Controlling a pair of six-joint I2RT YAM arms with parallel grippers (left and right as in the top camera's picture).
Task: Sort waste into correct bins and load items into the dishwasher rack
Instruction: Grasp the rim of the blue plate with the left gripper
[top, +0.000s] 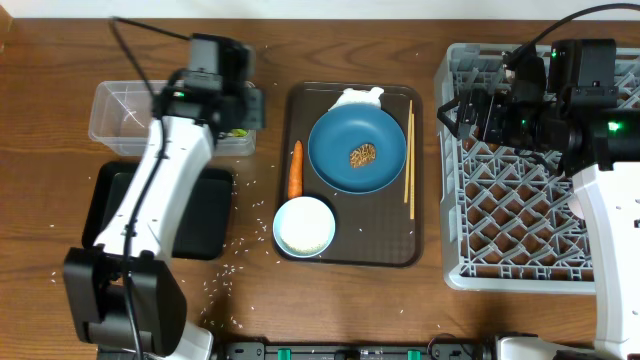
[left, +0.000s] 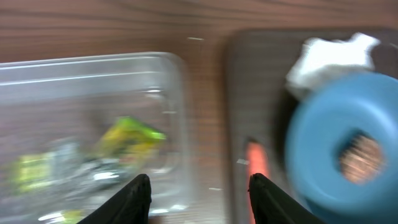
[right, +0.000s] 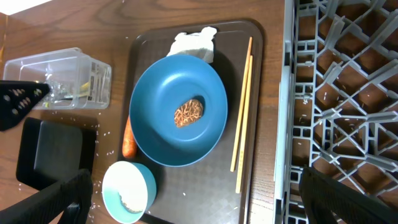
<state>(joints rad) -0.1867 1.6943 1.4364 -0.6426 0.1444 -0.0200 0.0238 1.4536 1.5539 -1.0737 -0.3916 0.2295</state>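
Observation:
My left gripper is open and empty over the right end of the clear tub. The tub holds the green-yellow wrapper; its other contents are blurred. My right gripper is open and empty above the grey rack's left edge. On the brown serving tray are the blue dish with the brown lump, the tissue, carrot, chopsticks and the white bowl with rice. The cups are out of view.
The black tray lies in front of the tub, partly under my left arm. Loose rice is scattered on the wooden table around it. My right arm covers the rack's right side.

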